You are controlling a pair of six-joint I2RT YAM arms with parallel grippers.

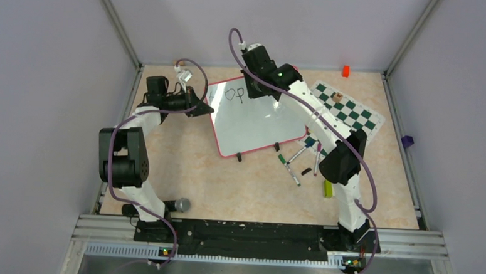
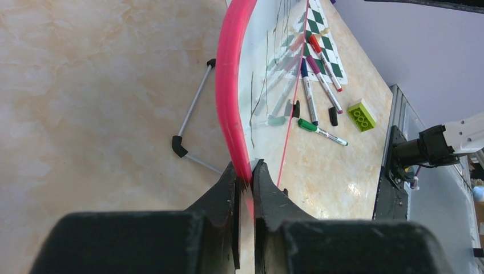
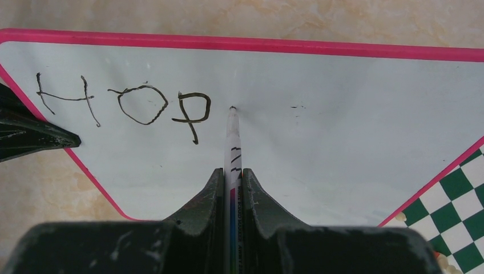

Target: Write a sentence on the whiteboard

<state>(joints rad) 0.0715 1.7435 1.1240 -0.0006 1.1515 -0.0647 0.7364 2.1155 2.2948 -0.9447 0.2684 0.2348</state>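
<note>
Three dark handwritten letters of the sentence (image 3: 122,105), "HOP", sit on the glossy white, pink-rimmed rectangular whiteboard (image 3: 342,142), toward twelve o'clock on the counter (image 1: 225,186). The right hand (image 3: 231,177) is clenched on a thin white marker pen (image 3: 232,137). Its long axis runs six to twelve o'clock, with the tip touching just at three o'clock of the P, where the next letter should go. The left hand (image 2: 245,170) pinches the board's rim.

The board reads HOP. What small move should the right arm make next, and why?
Probably start the E: the right gripper holds the marker with its tip at the whiteboard just right of the lettering, while the left gripper clamps its rim.
</note>
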